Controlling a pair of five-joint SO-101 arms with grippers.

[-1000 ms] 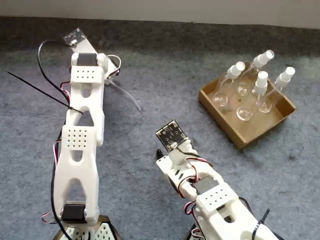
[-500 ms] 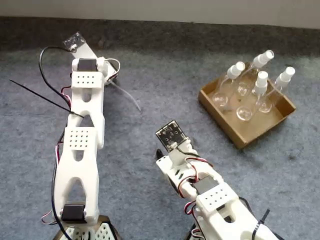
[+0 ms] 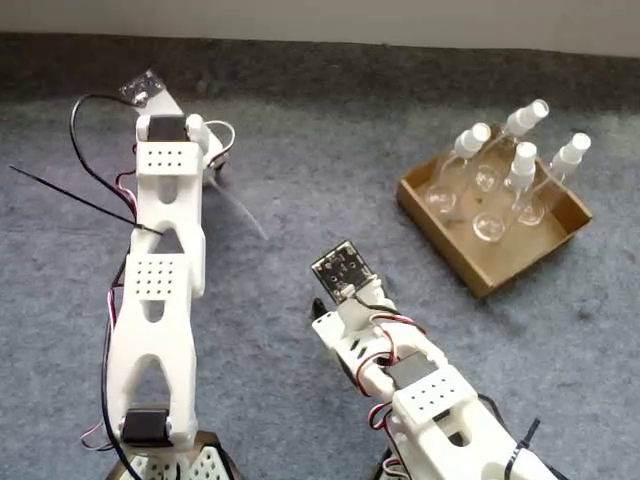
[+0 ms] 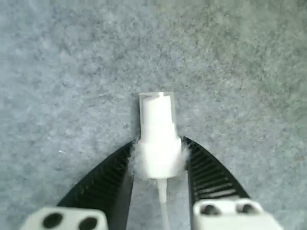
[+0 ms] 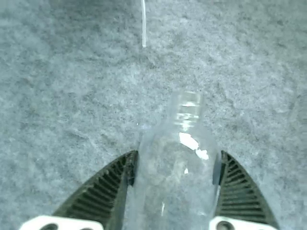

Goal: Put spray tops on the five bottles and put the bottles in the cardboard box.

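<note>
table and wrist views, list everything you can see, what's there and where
cardboard box: one, brown, right side of the carpet in the high view
capped bottles: four, clear with white spray tops, in the box
uncapped bottle: one, clear, in the right gripper
spray top: one, white with dip tube, in the left gripper
carpet: grey, under everything
arms: two, white
left gripper: black fingers, shut on the spray top
right gripper: black fingers, shut on the uncapped bottle
</note>
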